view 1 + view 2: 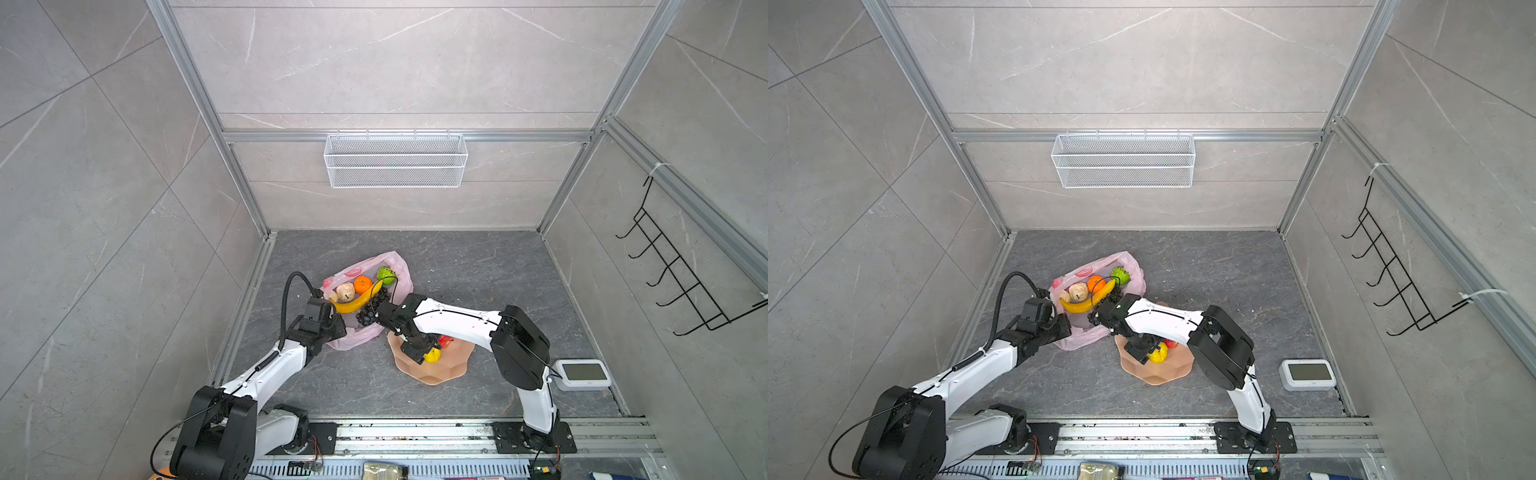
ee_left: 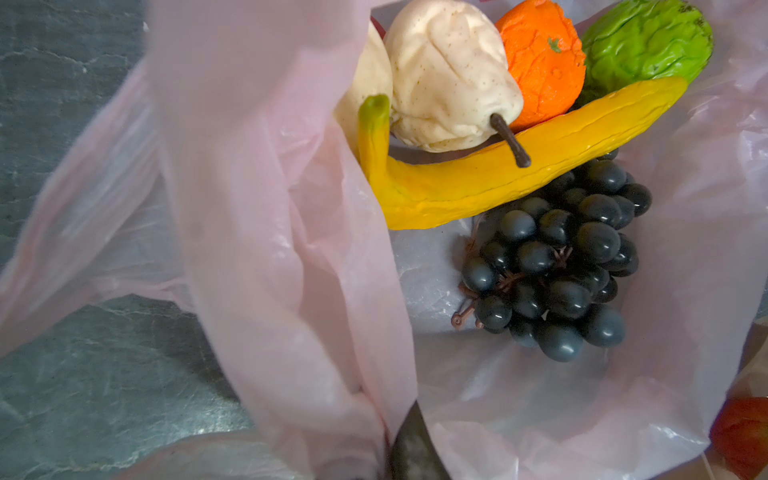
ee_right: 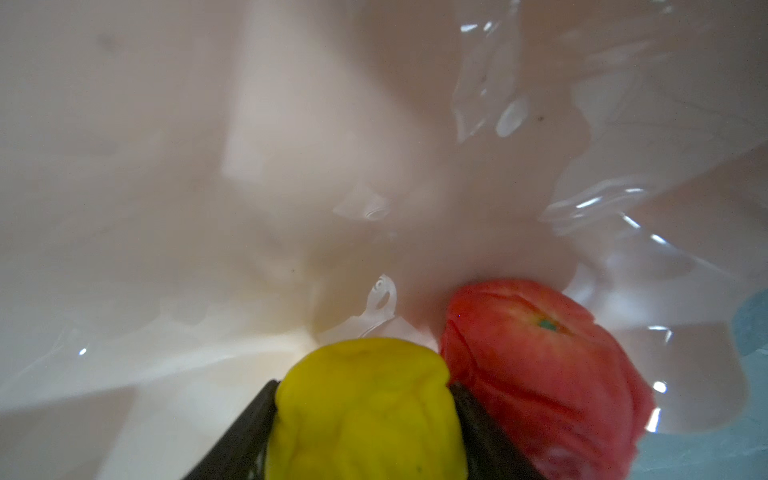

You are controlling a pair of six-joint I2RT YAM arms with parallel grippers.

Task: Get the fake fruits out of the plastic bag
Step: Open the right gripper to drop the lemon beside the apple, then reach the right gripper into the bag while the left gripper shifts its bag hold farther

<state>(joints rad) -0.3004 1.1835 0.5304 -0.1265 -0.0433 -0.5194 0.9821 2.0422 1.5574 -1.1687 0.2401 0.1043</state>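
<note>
The pink plastic bag (image 1: 365,337) lies open on the dark floor left of centre. In it lie a yellow banana (image 2: 498,183), a dark grape bunch (image 2: 557,266), an orange tangerine (image 2: 540,62), a green fruit (image 2: 644,41) and two beige fruits (image 2: 449,75). My left gripper (image 2: 390,440) is shut on the bag's near edge, and one of its fingers is hidden under the film. My right gripper (image 3: 365,415) is shut on a yellow fruit (image 3: 365,399) low over the peach plate (image 1: 436,374). A red fruit (image 3: 540,374) lies on the plate, touching the yellow one.
A white device with a screen (image 1: 582,374) sits on the floor at the right. A wire basket (image 1: 395,160) hangs on the back wall and a black hook rack (image 1: 681,270) on the right wall. Metal rails run along the front edge.
</note>
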